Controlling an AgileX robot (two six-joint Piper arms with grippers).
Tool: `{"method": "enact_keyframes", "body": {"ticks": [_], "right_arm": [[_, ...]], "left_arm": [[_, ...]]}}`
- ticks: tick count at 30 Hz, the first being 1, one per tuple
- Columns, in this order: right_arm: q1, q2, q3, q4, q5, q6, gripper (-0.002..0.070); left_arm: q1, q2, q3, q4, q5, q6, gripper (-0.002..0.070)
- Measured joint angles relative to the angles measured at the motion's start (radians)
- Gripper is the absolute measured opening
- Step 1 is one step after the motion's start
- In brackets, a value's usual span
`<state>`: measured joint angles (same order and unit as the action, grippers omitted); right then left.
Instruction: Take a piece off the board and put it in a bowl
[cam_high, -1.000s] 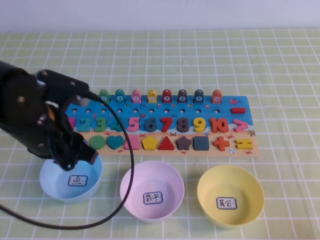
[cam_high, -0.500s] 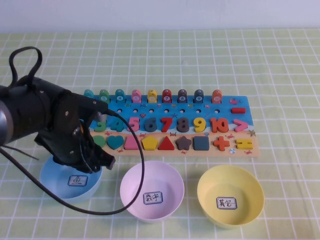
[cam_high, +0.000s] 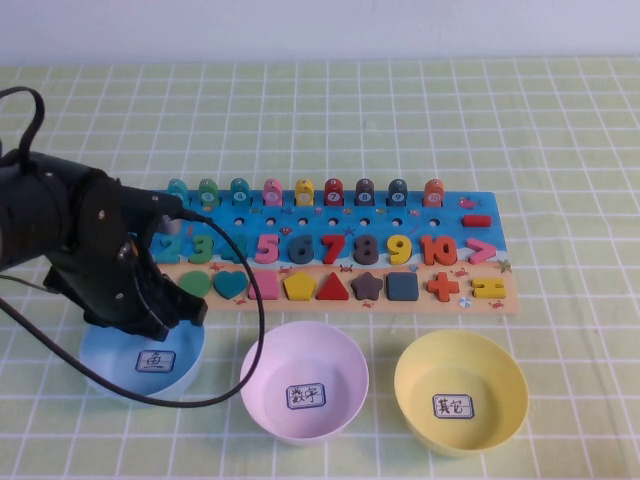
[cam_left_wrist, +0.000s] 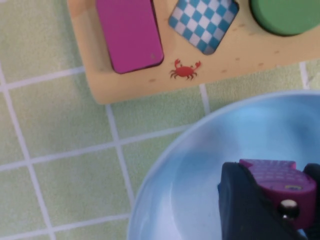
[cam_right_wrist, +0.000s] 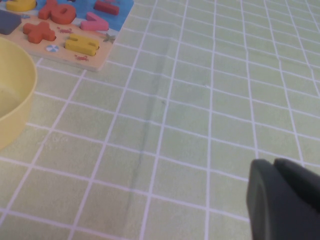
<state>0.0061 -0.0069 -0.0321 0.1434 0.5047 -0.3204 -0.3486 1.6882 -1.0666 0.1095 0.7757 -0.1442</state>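
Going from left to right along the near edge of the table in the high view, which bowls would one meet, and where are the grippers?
Light blue bowl → pink bowl → yellow bowl. The left gripper hangs over the light blue bowl, shut on the purple fish piece; the right gripper is parked off to the right over bare tablecloth.

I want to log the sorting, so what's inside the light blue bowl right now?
Inside the light blue bowl only its white label lies. The left gripper holds the purple fish piece above it, hiding part of the floor. The right gripper is parked over bare tablecloth.

Bulky black arm (cam_high: 75, 240) (looping cable (cam_high: 215, 390))
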Motion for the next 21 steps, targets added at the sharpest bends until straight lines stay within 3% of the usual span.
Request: {"method": "enact_keyframes", "body": {"ticks": [4, 12, 21], "right_arm": [[0.000, 0.000, 0.000, 0.000, 0.000, 0.000, -0.0017], [0.000, 0.000, 0.000, 0.000, 0.000, 0.000, -0.0017], [0.000, 0.000, 0.000, 0.000, 0.000, 0.000, -0.0017]], "left_arm": [[0.000, 0.026, 0.000, -0.005, -0.008, 0.000, 0.0225], [0.000, 0.036, 0.000, -0.006, -0.010, 0.000, 0.0395], [0.000, -0.044, -0.086, -0.006, 0.081, 0.009, 0.0414]]}}
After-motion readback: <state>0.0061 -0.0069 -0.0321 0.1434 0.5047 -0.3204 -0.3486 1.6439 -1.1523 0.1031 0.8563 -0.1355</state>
